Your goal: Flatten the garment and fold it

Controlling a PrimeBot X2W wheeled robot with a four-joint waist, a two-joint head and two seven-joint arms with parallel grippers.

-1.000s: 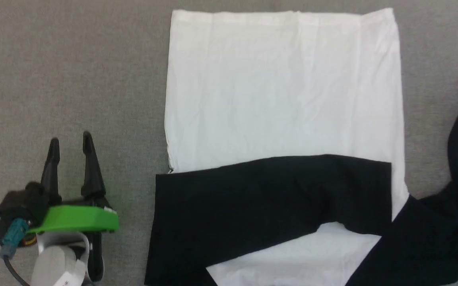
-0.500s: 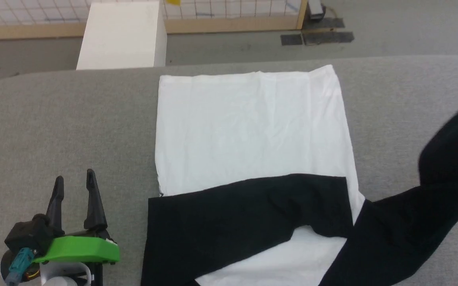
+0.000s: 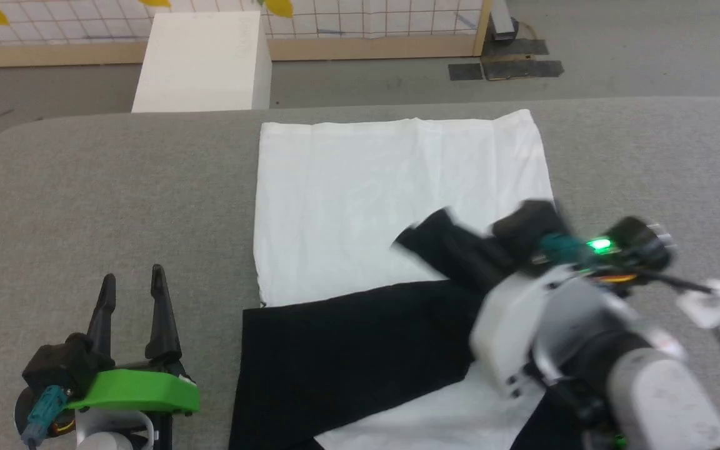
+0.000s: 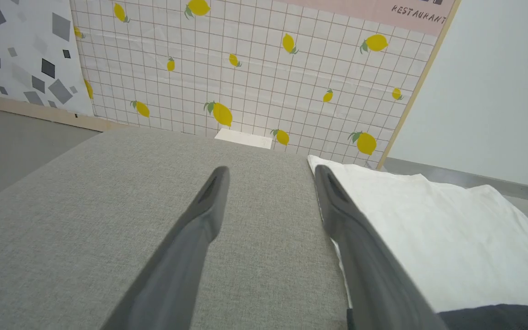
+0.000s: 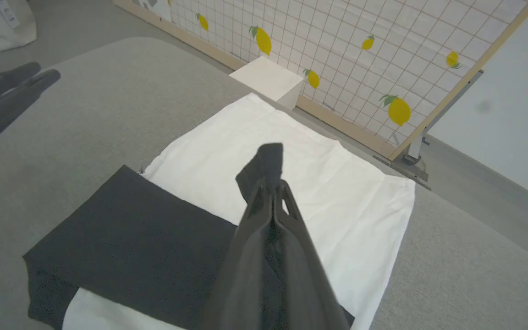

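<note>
I can read one word, "RESTAURANT", on a pink sign [image 4: 419, 13] at the top of the left wrist view. It sits above a wall [image 4: 245, 68] of squares with yellow lemons.

The shirt [image 3: 397, 187] lies flat on the grey table [image 3: 85, 187] with its white part spread out. One black sleeve [image 3: 347, 350] is folded across it near me.

My right gripper [image 5: 272, 185] has its fingers pressed together on the end of the other black sleeve [image 5: 266, 160], holding it up over the white middle (it is blurry in the head view).

My left gripper [image 3: 133, 275] has its fingers spread apart with nothing between them. It is beside the shirt's left edge, apart from it.
</note>
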